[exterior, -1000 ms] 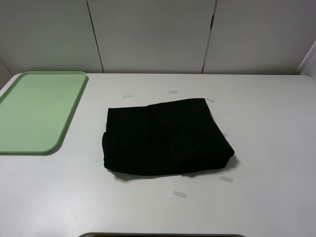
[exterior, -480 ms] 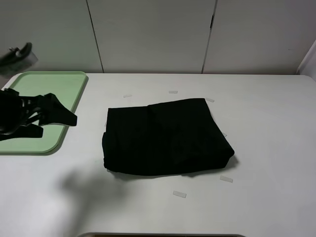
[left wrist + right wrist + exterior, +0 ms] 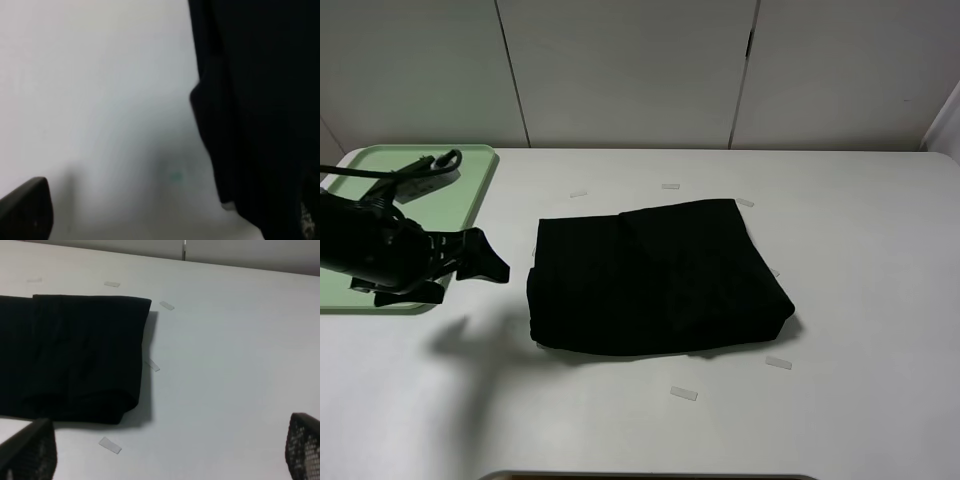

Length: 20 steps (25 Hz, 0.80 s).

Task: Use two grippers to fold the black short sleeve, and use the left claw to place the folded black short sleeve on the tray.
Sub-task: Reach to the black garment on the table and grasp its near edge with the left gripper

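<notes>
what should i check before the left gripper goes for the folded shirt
1. Black short sleeve folded into one compact stack on the table: ok.
2. Left gripper open and empty: ok.
3. Left gripper at the shirt's left edge: not ok, it is short of the edge, not touching.
4. Right gripper open and off the cloth: ok.
5. Green tray free to receive the shirt: cannot tell, the left arm hides part of it.
</notes>
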{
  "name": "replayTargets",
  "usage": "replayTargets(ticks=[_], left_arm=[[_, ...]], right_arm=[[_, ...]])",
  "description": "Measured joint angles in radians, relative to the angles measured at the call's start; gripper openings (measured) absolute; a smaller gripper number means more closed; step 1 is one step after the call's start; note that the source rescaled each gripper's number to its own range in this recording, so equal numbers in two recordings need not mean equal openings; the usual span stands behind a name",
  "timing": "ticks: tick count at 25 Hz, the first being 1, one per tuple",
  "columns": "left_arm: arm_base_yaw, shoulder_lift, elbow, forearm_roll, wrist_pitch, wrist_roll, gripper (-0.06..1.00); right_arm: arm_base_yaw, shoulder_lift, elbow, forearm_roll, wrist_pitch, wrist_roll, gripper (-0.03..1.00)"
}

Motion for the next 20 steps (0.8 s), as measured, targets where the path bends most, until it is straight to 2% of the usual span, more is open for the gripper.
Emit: replayTargets(ticks=[6, 16, 20], left_arm=[[-0.075, 0.114, -0.030, -0.104, -0.039, 0.071, 0.96], [-0.180, 0.246, -0.133, -0.177, -0.056, 0.075, 0.93], [-0.216, 0.293, -0.173, -0.220, -0.058, 0.073, 0.89]], right_arm=[[0.000, 0.000, 0.000, 0.000, 0.000, 0.000, 1.00], [0.000, 0.000, 0.000, 0.000, 0.000, -0.001, 1.00], [0.000, 0.000, 0.000, 0.000, 0.000, -0.002, 1.00]])
